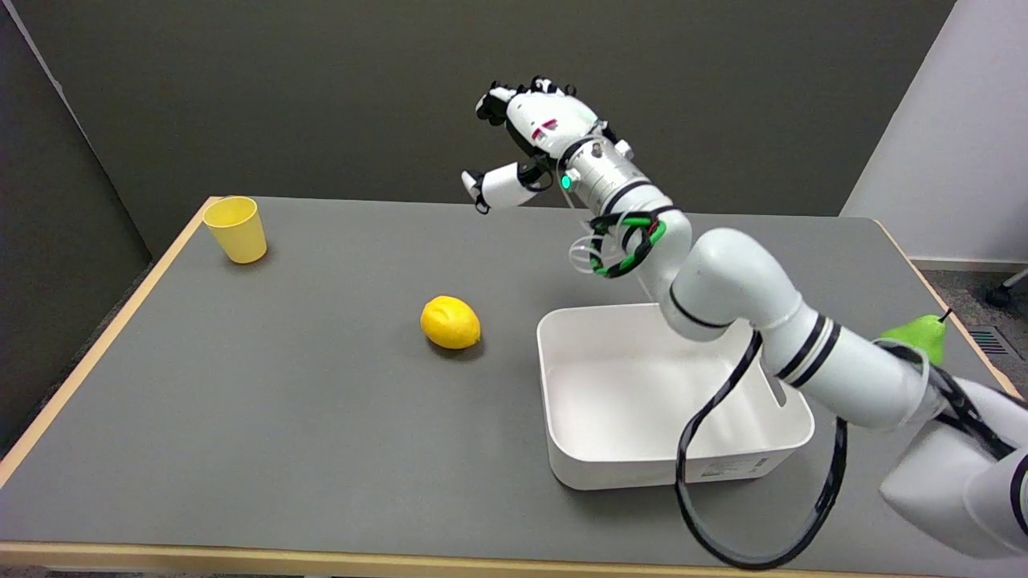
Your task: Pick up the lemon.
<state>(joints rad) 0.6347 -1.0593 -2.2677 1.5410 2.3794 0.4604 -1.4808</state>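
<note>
Head view: white bin (562,449) sits on the gray table (241,417), nothing inside it as far as visible; a slot handle is cut in its far-right wall, partly hidden by the arm. Yellow cup (235,229) stands upright well left of the bin, near the table's far-left corner; rim open, inside looks bare, tho only part of the interior shows.

Lemon (450,322) lies on the table just left of the bin's far-left corner, not touching it, w/ a small shadow under it. Nothing on top of it or between it and the bin wall.

Green pear (923,331) is right of the bin, near the table's right edge, mostly hidden behind the arm; only its top and stem show.

Right hand (530,140) is up in the air beyond the bin's far-left corner, above and behind the lemon, well apart from it. Fingers spread and slightly curled, thumb sticking out to the left, holding nothing, i.e. released. The white arm crosses over the bin's far-right part, and a black cable loops down from it in front of the bin's near-right corner.
</note>
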